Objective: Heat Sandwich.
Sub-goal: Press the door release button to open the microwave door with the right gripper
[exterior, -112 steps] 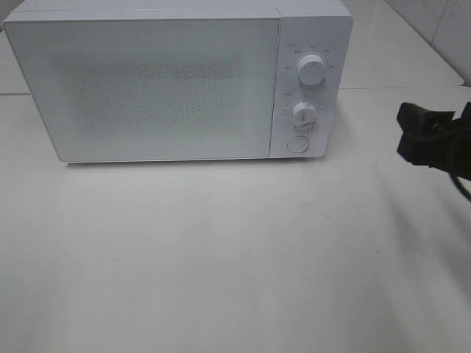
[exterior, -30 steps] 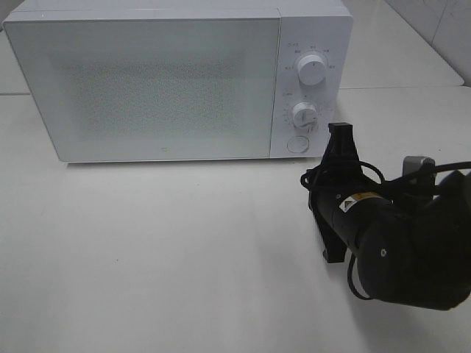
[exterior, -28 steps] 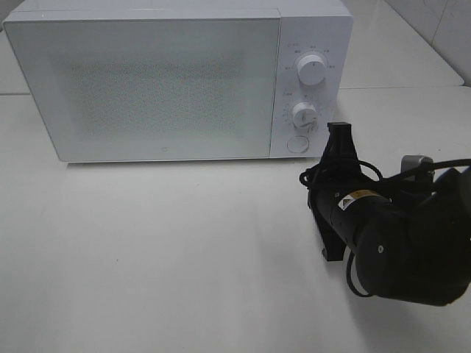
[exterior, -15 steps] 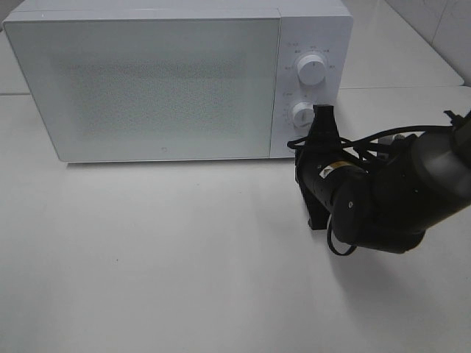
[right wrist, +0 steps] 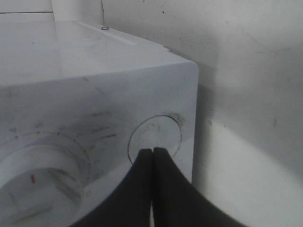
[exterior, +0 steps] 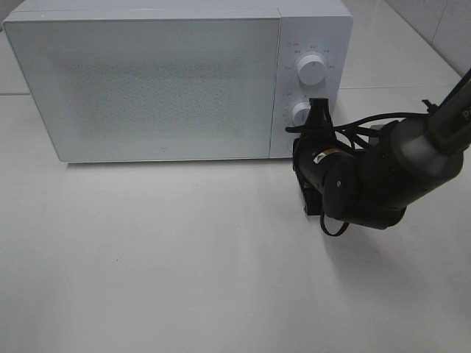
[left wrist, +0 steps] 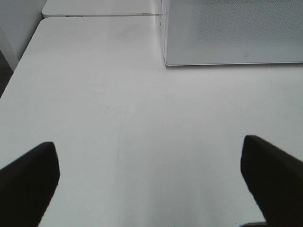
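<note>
the right gripper (right wrist: 152, 153), jaws shut tight and empty, is right at the round button (right wrist: 155, 136) on the closed microwave (exterior: 147, 88); it looks like the door-opening step, so push next; the left gripper (left wrist: 151, 165) gapes wide, holding nothing; no sandwich in sight.

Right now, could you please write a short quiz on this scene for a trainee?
1. True or false: the microwave door is open.
2. The right gripper, jaws shut, aims at: A) the upper knob; B) the round button; C) the table.
3. Fill in: the jaws of the left gripper stand ___.
Key: 1 false; 2 B; 3 open.
</note>
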